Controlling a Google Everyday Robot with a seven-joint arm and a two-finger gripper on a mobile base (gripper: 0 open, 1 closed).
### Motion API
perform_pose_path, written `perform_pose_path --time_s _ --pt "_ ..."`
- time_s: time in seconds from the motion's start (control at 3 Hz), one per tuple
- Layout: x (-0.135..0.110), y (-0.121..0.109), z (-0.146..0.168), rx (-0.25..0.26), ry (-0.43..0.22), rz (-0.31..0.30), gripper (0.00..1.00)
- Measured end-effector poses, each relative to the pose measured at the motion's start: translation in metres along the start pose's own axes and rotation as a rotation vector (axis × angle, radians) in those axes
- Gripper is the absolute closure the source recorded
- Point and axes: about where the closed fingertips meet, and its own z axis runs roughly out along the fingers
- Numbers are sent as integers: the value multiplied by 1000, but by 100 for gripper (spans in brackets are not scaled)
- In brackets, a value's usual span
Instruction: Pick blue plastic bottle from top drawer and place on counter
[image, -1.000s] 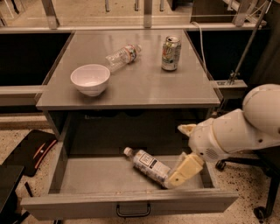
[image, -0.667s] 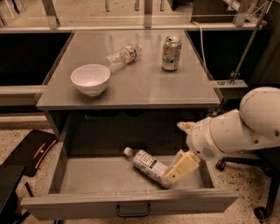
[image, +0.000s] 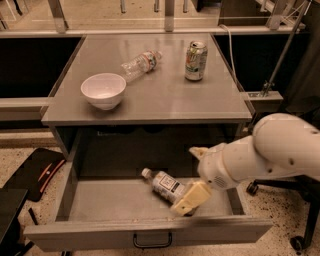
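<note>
The blue plastic bottle (image: 165, 184) lies on its side, alone in the open top drawer (image: 110, 210), and the gripper (image: 190, 200) has slid closer to its four o'clock end, wide or holding I cannot tell, so grabbing looks next; up at twelve o'clock the counter (image: 165, 100) has an empty white bowl (image: 103, 90).

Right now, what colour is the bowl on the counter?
White bowl, camera view; the gripper is down in the top drawer.

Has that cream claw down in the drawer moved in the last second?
Yes. The gripper has shifted left, nearer the black handle of the top drawer, toward the blue plastic bottle's lower end.
</note>
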Motion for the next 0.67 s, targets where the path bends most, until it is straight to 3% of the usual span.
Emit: perform_pose_path --time_s 0.33,0.67 --pt "-10 17 55 -35 -38 12 0" --pt "-12 13 58 -16 -46 10 0"
